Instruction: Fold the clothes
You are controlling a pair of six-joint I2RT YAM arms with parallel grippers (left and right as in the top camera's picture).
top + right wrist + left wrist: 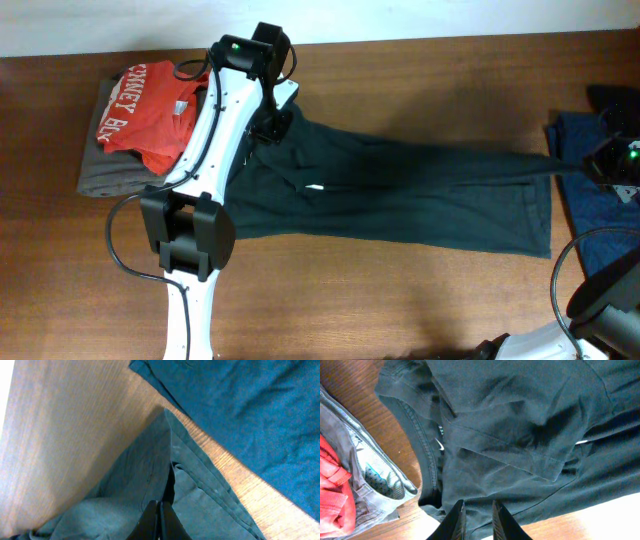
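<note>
The dark green-black T-shirt (400, 190) lies stretched across the table from upper left to right, with a small white tag showing near its middle. My left gripper (272, 125) hovers over its left end by the collar. In the left wrist view its fingers (477, 510) stand apart above the dark cloth (520, 420) and hold nothing. My right gripper (590, 165) is at the shirt's far right tip. In the right wrist view its fingers (159, 505) are pressed together on a raised fold of the shirt's edge (125, 485).
A red tee with white letters (140, 105) lies on a grey garment (105, 170) at the back left, touching the shirt's left end; both show in the left wrist view (332, 490). Blue garments (600, 215) lie at the right edge, beside the right gripper (240, 410).
</note>
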